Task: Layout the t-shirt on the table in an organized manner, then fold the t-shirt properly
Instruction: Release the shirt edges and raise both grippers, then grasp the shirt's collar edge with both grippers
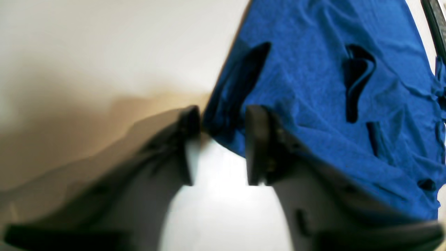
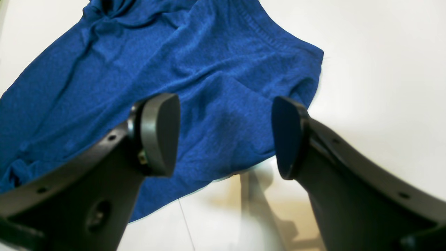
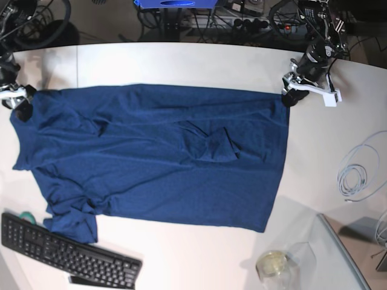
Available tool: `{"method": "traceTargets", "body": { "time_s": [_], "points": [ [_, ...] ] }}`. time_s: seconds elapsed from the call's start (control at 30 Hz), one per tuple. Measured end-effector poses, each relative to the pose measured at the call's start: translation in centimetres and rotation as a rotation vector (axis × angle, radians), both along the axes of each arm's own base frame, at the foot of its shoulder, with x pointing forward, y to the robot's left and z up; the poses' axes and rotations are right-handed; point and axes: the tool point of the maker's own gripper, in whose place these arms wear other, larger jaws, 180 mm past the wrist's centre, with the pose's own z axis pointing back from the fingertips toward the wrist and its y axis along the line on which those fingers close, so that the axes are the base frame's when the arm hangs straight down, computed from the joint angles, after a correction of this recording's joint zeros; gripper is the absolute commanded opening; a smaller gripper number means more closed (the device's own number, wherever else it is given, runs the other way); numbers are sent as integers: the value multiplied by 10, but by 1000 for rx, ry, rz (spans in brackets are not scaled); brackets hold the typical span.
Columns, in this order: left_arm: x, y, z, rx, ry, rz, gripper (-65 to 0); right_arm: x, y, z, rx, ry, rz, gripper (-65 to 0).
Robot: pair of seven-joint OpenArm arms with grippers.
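Note:
The dark blue t-shirt lies spread flat across the white table, with creases at its middle and a bunched sleeve at the near left. My left gripper sits at the shirt's far right corner. In the left wrist view its jaws stand a little apart, the shirt's corner edge lies between the tips, and white table shows through the gap. My right gripper is at the far left corner. In the right wrist view it hangs wide open just above the cloth, holding nothing.
A black keyboard lies at the near left edge, just below the bunched sleeve. A clear glass stands near the front right beside a grey panel. A coiled white cable lies at the right. Cables crowd the far edge.

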Motion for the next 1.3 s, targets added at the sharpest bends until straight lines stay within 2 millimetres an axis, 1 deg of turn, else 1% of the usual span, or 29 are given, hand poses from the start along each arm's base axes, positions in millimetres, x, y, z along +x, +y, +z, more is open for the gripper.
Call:
{"method": "traceTargets", "body": {
  "time_s": [0.03, 0.13, 0.4, 0.5, 0.57, 0.63, 0.67, 0.7, 0.73, 0.77, 0.8, 0.83, 0.87, 0.9, 0.93, 0.97, 1.0, 1.03, 1.07, 1.1, 1.13, 1.17, 1.23, 1.27, 1.3],
  "points": [
    [-1, 0, -1, 0, 4, 1, -513, 0, 0, 0, 0, 0, 0, -260],
    [-1, 0, -1, -1, 4, 1, -485, 0, 0, 0, 0, 0, 0, -260],
    [0, 1, 1, 3, 0, 0, -481, 0, 0, 0, 0, 0, 0, -260],
    [1, 4, 13, 37, -18, -18, -481, 0, 1, -1, 2, 5, 3, -260],
    [1, 8, 27, 70, -51, -25, -489, -1, 12, -7, 21, 54, 55, -261],
    [-2, 10, 37, 96, -68, -34, -492, 3, 36, -14, 24, 129, 183, -263],
    [-6, 11, 38, 105, -64, -39, -500, 9, 49, -10, 9, 138, 253, -282],
    [-12, 16, 39, 113, -57, -34, -528, 16, 66, -5, 0, 128, 323, -312],
    [-21, 24, 38, 122, -42, -20, -584, 22, 82, 0, -25, 120, 403, -363],
    [-30, 36, 38, 136, -30, 11, -648, 27, 103, 5, -28, 112, 486, -416],
    [-39, 52, 38, 152, -17, 52, -650, 31, 121, 10, -44, 101, 555, -474],
    [-51, 72, 36, 172, 10, 105, -650, 33, 144, 13, -44, 88, 636, -536],
    [-63, 90, 37, 193, 23, 152, -650, 32, 166, 15, -47, 84, 715, -588],
    [-72, 105, 38, 209, 32, 188, -650, 29, 188, 14, -43, 86, 794, -627],
    [-81, 118, 38, 223, 49, 212, -650, 26, 211, 14, -39, 86, 876, -650],
    [-89, 127, 39, 239, 71, 220, -650, 22, 236, 13, -30, 89, 967, -650],
    [-95, 132, 40, 257, 88, 206, -650, 20, 258, 12, -30, 88, 1051, -647],
    [-98, 133, 41, 276, 102, 178, -650, 16, 279, 11, -26, 94, 1134, -645],
    [-98, 130, 42, 311, 127, 126, -650, 16, 295, 11, -35, 94, 1202, -645],
    [-93, 122, 47, 333, 125, 80, -650, 14, 312, 11, -26, 90, 1255, -645],
    [-85, 109, 52, 355, 113, 17, -650, 12, 323, 10, -17, 88, 1284, -645],
    [-74, 90, 57, 357, 86, -50, -650, 9, 329, 9, -7, 89, 1297, -645],
    [-55, 57, 66, 351, 24, -118, -650, 2, 330, 2, 7, 117, 1300, -645],
    [-47, 40, 67, 334, -3, -143, -650, -1, 328, -2, 2, 135, 1303, -645],
    [-43, 25, 62, 322, -5, -163, -650, -2, 326, -4, -5, 144, 1303, -645]
  ]
}}
